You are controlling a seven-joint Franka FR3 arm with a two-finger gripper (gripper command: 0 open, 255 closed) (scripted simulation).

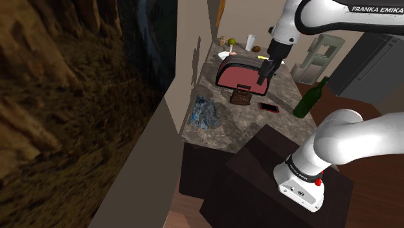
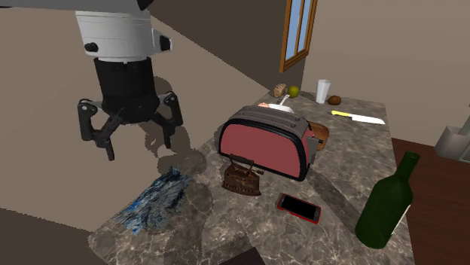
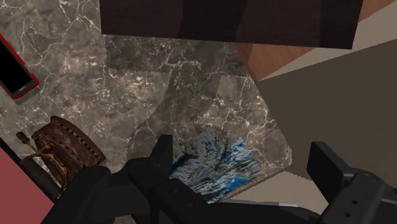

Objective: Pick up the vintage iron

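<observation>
A rough brown wall (image 1: 65, 97) stands closest along the shoulder view's left, with the white arm (image 1: 336, 139) rising from its dark box stand (image 1: 259, 175) at the lower right. Beyond them lies the grey marbled bench (image 1: 226, 126). On it, the small brown iron (image 1: 240, 97) sits upright just in front of a red toaster (image 1: 239, 72). A red-edged phone (image 1: 269, 107) lies near the iron, a green bottle (image 1: 309, 100) stands at the bench's right edge, and a crumpled blue cloth (image 1: 205, 113) rests toward the left. The black claw (image 1: 265, 70) hangs high above the cloth, apart from the iron.

In the second exterior view, the claw (image 2: 139, 150) is nearest, high at the left with its fingers (image 2: 167, 132) spread wide and nothing between them. Below it is the cloth (image 2: 158, 197). The iron (image 2: 242, 178) stands mid-bench, just beside the toaster (image 2: 263, 143), with the phone (image 2: 298, 207) and the bottle (image 2: 388, 203) to the right. A knife (image 2: 360, 117) and a white cup (image 2: 323, 90) lie at the far end of the bench (image 2: 339, 166).

The wrist view looks down past the parted claw (image 3: 245, 162) onto the cloth (image 3: 216, 162). The iron (image 3: 63, 149) sits off to one side, outside the fingers (image 3: 162, 159), between the phone (image 3: 14, 70) and the toaster (image 3: 16, 197).
</observation>
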